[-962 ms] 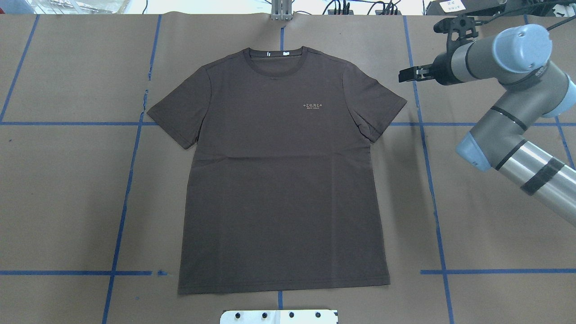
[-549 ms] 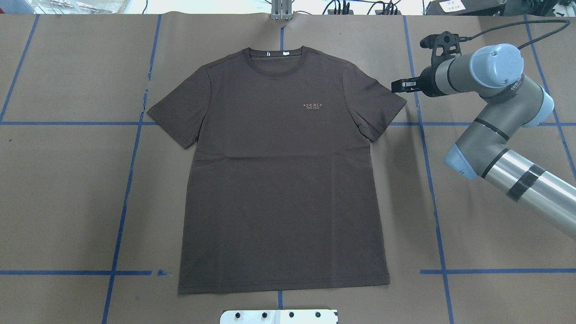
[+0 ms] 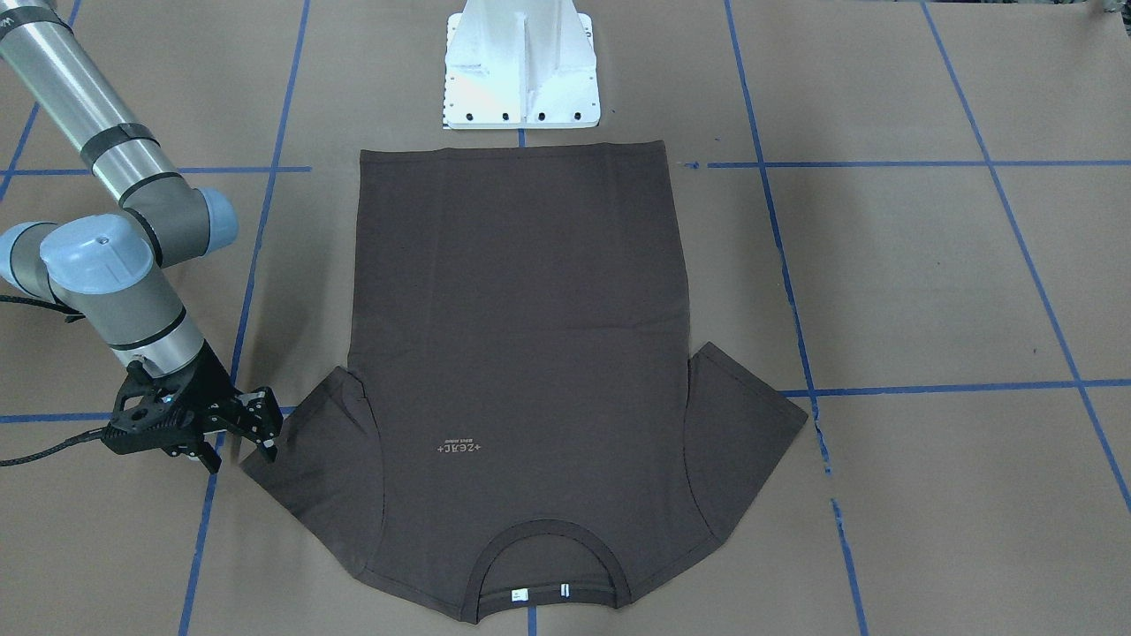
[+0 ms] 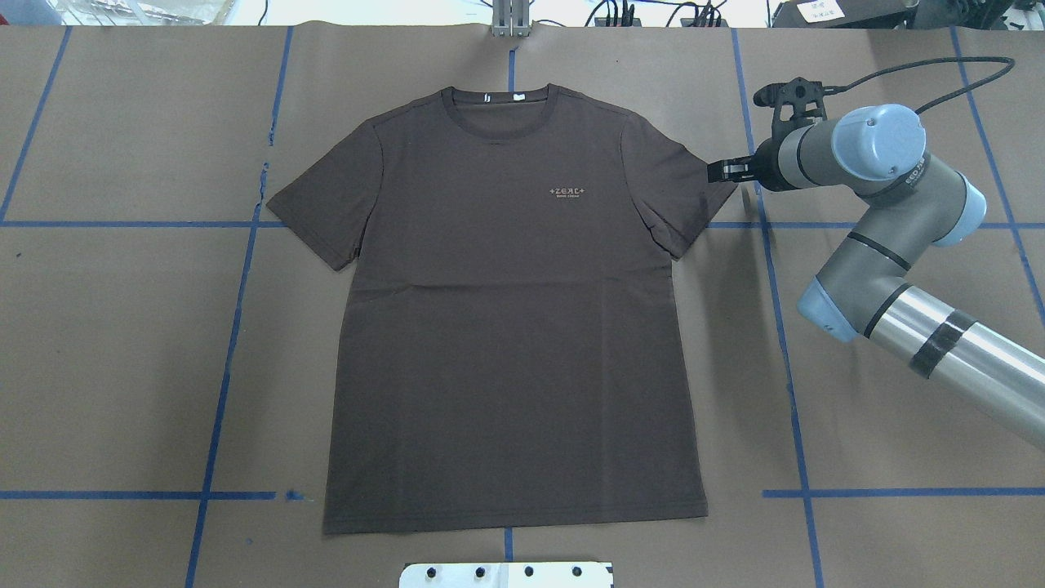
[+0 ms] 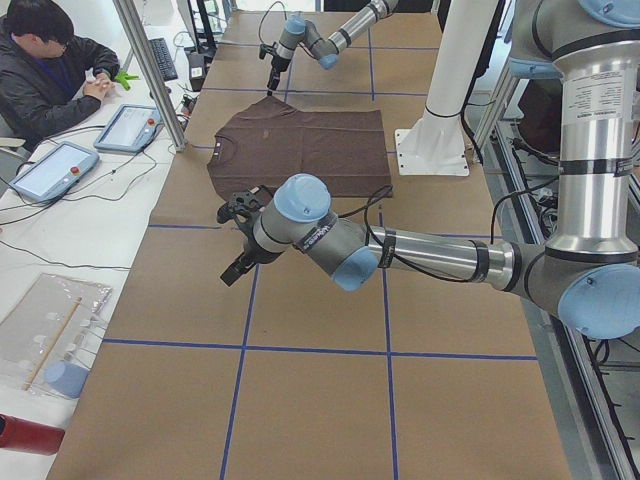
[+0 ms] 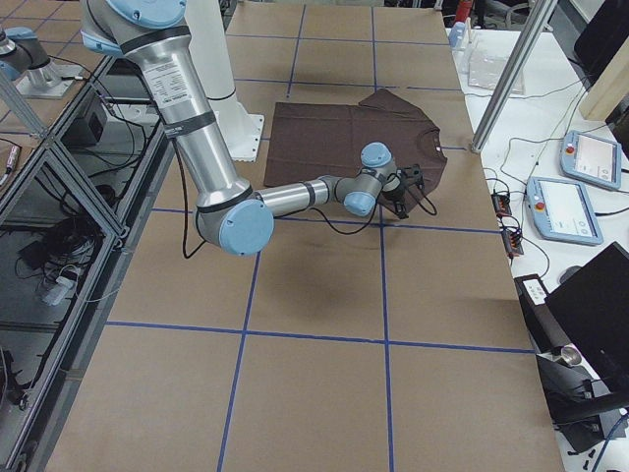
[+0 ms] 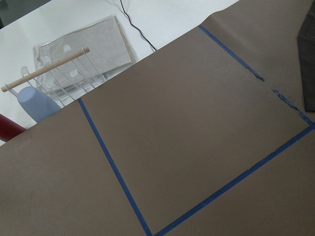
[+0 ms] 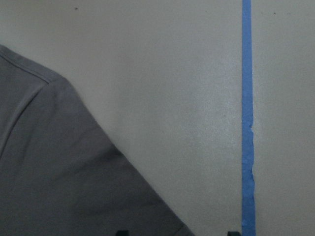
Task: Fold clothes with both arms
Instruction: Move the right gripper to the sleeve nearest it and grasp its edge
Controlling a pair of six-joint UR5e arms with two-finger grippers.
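Right tool [image 4: 712, 172] first: its jaws stand wide apart with nothing held, low at the outer corner of the sleeve on my right [image 4: 682, 192]. I cannot tell whether a fingertip touches the cloth. My wrist view there shows the sleeve's edge running in between the two tips, with bare desk [image 4: 122, 367] beside it. Nearest my base, the hem [image 4: 514, 518] lies straight and flat, just beyond the white base plate [image 4: 506, 574]. Past it the body of the T-shirt [image 4: 506, 327] is spread face up in a single layer, smooth but for a faint crease across the chest, and it sits roughly in the middle of the desk. Farther out, both sleeves are fully opened, the one on my left [image 4: 322, 204] untouched. The collar [image 4: 498, 131] lies farthest from me, with its tags showing. My left tool [image 5: 236, 270] hangs over bare desk well apart from the shirt, and I cannot tell whether it is spread or closed. I judge the task to be at its very start: no fold is made and no grasp is taken. The first pinch on the right sleeve looks like the step in hand, and every fold of the sleeves and body remains to be done.
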